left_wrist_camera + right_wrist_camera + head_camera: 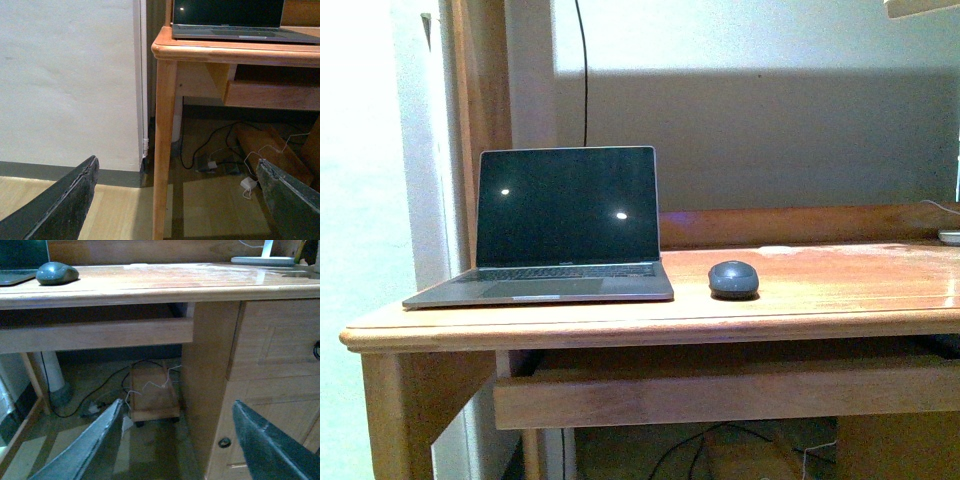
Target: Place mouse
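The mouse (733, 279) is a small dark grey dome lying on the wooden desk (820, 310), just right of the open laptop (560, 225). The right wrist view also shows the mouse (57, 273) on the desktop, far above and away from my right gripper (177, 437). That gripper is open and empty, held low in front of the desk's drawer side. My left gripper (177, 200) is open too, hanging low near the desk's left leg (164, 145) with floor between its fingers. Neither arm appears in the front view.
A white lamp base (262, 260) stands at the desk's back right. Under the desk are cables (210, 150), a small wooden box on wheels (152, 392) and a white pipe (52, 372). A drawer front with knob (224, 442) faces the right gripper. A wall (65, 80) stands left of the desk.
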Tool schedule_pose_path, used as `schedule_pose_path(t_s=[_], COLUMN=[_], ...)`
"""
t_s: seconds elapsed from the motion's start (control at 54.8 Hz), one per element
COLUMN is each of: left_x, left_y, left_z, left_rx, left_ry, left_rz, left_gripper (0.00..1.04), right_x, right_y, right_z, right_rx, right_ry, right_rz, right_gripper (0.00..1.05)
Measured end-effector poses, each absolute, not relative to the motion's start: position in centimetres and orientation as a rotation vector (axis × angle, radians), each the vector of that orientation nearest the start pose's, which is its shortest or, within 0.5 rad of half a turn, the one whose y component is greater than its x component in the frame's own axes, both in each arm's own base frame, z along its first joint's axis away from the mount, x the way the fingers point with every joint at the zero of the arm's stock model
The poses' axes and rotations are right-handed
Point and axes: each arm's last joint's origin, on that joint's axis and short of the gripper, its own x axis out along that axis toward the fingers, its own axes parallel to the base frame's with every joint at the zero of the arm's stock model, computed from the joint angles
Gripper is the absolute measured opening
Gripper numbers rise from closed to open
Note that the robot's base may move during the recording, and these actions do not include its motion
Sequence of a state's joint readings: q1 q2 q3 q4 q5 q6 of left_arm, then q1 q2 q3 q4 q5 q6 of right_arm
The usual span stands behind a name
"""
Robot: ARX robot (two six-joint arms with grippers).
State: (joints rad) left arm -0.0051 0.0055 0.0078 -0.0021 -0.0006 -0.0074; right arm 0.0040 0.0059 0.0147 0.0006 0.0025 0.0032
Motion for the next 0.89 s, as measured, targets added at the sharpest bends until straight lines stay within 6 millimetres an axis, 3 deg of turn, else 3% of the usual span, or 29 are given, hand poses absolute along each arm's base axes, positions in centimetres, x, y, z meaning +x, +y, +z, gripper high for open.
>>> schedule_pose_path(t_s=[0.164,0.894], left_x=[9.76,9.76], left_y=[-0.05,-0.05], left_z=[16.55,16.55], left_rx=[-0.007,-0.007], left_ry=[0.0,0.0], left_rz=[-0.005,-0.005], left_gripper=[0.97,0.97], right_x=[9.72,9.72], right_y=[0.03,0.03], right_z=[16.81,16.81], right_rx=[0.004,0.003], right_ry=[-0.01,-0.01], right_rz=[0.002,0.002], right_gripper=[0.99,0.97])
